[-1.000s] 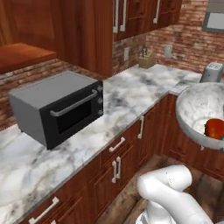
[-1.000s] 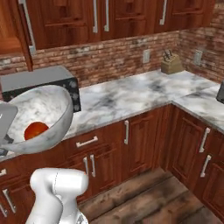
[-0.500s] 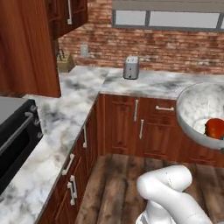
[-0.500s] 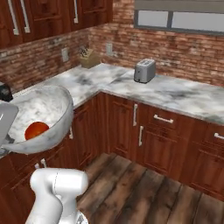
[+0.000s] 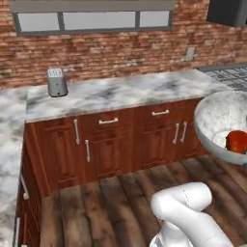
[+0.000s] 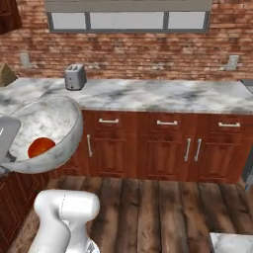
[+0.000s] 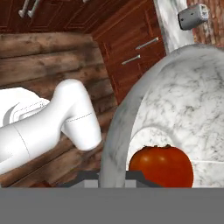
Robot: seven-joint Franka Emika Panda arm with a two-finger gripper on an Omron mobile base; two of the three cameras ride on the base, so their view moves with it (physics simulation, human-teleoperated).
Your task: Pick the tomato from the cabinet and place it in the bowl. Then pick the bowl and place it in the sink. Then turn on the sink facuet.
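— Where is the small round red-orange tomato (image 7: pixel 161 165)?

— You have it low inside the wide, whitish-grey marbled bowl (image 6: pixel 47 129), against the wall. The bowl is up in the air, above the wood plank floor (image 6: pixel 163 210), apart from the marble-topped desk (image 5: pixel 130 89).

— And your gripper?

— The bowl's rim crosses right where the fingertips sit, so it is probably clamped there, but I cannot tell. A small silver toaster (image 5: pixel 57 82) stands on the desk.

You find no readable text, label, brand, number or sign on anything here; every surface you see is unmarked.
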